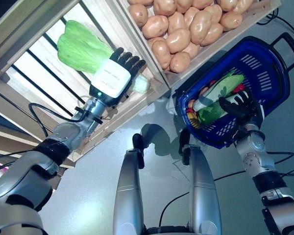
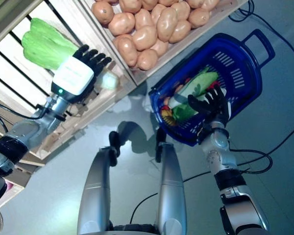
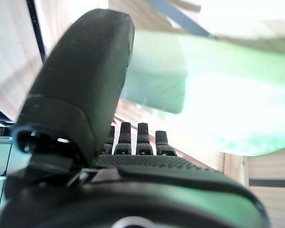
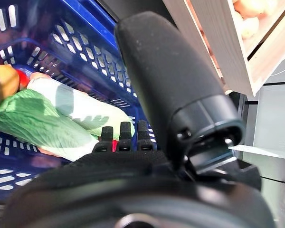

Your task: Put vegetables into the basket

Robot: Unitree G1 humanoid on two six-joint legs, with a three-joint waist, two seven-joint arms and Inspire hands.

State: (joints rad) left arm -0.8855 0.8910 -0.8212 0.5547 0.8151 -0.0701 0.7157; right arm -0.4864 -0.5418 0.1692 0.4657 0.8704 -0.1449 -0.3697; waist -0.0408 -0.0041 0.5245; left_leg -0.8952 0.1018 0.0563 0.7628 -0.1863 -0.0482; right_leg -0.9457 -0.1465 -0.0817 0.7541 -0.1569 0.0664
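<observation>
A green leafy vegetable (image 1: pixel 81 46) with a pale stem lies in a slatted wooden crate (image 1: pixel 39 68) of the stand. My left hand (image 1: pixel 112 76) lies on its stem end, fingers straight and thumb raised; the left wrist view shows the stem (image 3: pixel 180 80) just past the fingers. The blue plastic basket (image 1: pixel 220 142) stands on the floor at the right. In it lie two more leafy greens (image 1: pixel 225 88), also seen in the right wrist view (image 4: pixel 42 118), and small red and orange pieces. My right hand (image 1: pixel 240 107) is over the basket's near rim with straight fingers.
A crate of potatoes (image 1: pixel 181 29) sits on the stand just beyond the basket. The stand's wooden front edge (image 1: pixel 157 93) runs between my left hand and the basket. Grey floor (image 1: pixel 88 196) lies below.
</observation>
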